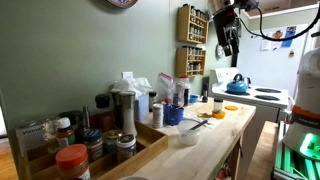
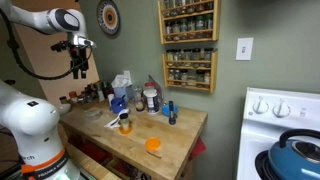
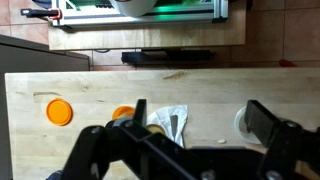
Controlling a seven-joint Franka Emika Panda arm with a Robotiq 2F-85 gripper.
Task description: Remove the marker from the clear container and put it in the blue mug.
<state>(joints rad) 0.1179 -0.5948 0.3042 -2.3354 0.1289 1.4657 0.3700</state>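
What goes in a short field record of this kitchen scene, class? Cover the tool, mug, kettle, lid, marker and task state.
tool: open, empty, raised high above the wooden counter
blue mug: standing on the wooden counter
kettle: light blue, on the stove
orange lid: lying flat on a bare stretch of counter
marker: too small to make out
task state: apparently not begun; nothing is in the tool
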